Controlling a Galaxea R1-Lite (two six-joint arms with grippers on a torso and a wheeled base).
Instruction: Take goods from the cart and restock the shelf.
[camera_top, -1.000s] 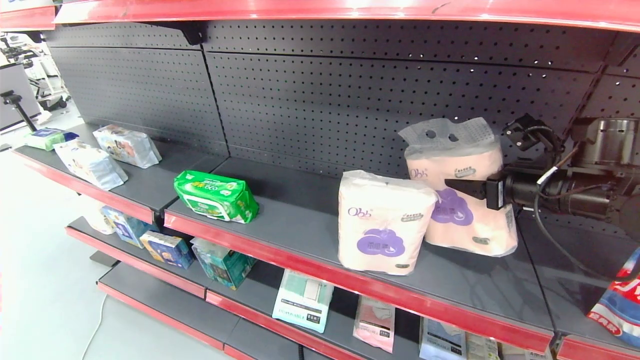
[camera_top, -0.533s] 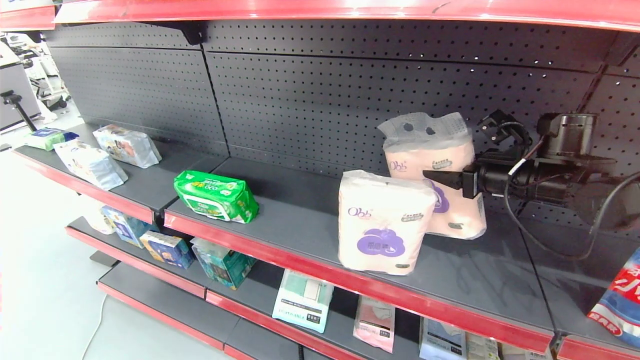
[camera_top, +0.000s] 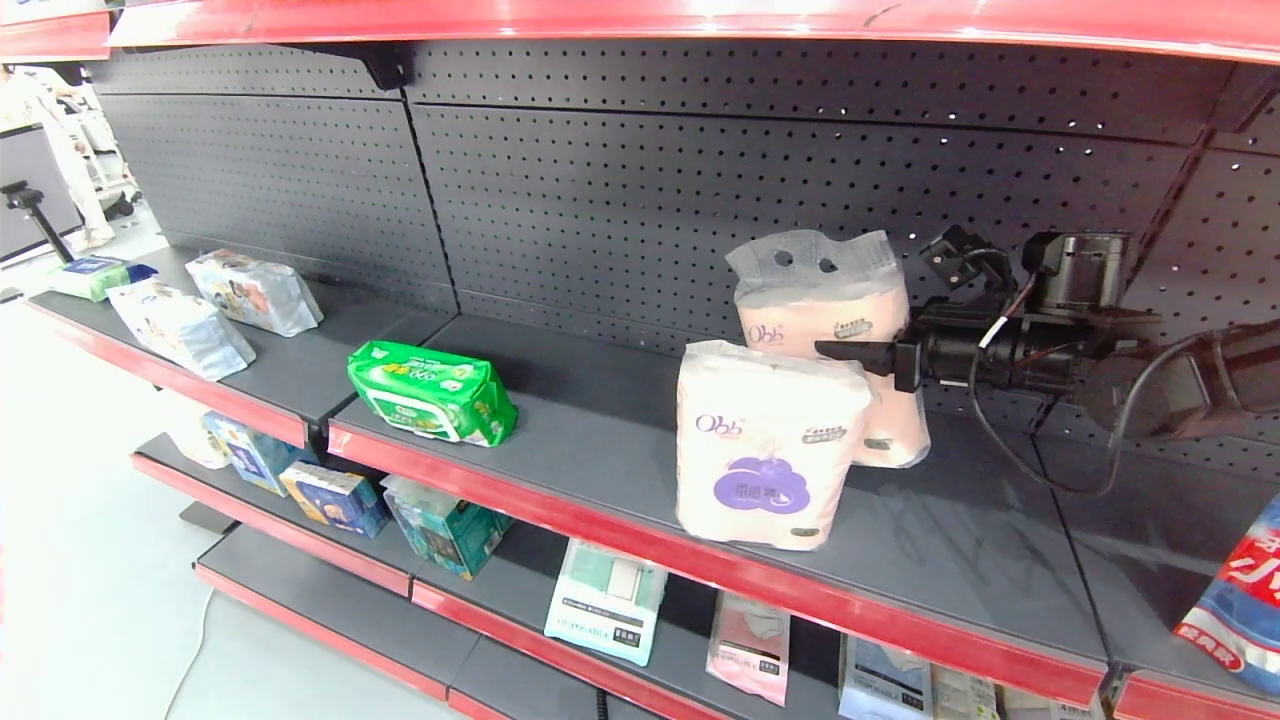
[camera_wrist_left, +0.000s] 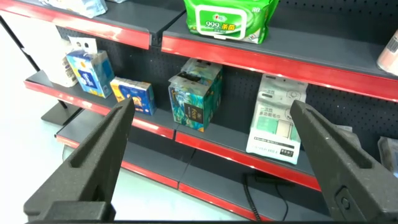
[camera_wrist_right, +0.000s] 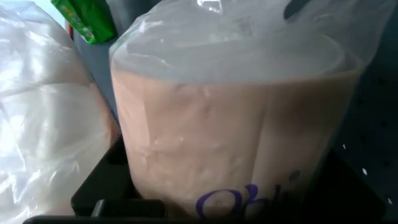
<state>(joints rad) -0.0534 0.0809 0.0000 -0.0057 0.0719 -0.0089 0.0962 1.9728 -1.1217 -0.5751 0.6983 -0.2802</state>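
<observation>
My right gripper (camera_top: 850, 352) is shut on a pack of toilet-paper rolls (camera_top: 822, 330), pink in clear wrap with a punched handle flap on top. It holds the pack upright over the dark shelf board (camera_top: 950, 540), just behind a second, matching pack (camera_top: 768, 443) that stands near the shelf's red front edge. In the right wrist view the held pack (camera_wrist_right: 236, 130) sits between the fingers, with the other pack (camera_wrist_right: 50, 118) beside it. My left gripper (camera_wrist_left: 211, 155) hangs open low in front of the lower shelves, with nothing between its fingers.
A green wipes pack (camera_top: 432, 392) lies further left on the same shelf, with pale pouches (camera_top: 180, 326) beyond it. A red and blue bag (camera_top: 1235, 600) sits at the right edge. Boxes (camera_wrist_left: 196, 94) and packets (camera_wrist_left: 275, 121) line the lower shelves. Black pegboard (camera_top: 650, 200) backs the shelf.
My right arm has carried the held toilet-paper pack leftward and deeper along the shelf, from right of the standing pack to right behind it. The standing pack and the other goods have not moved.
</observation>
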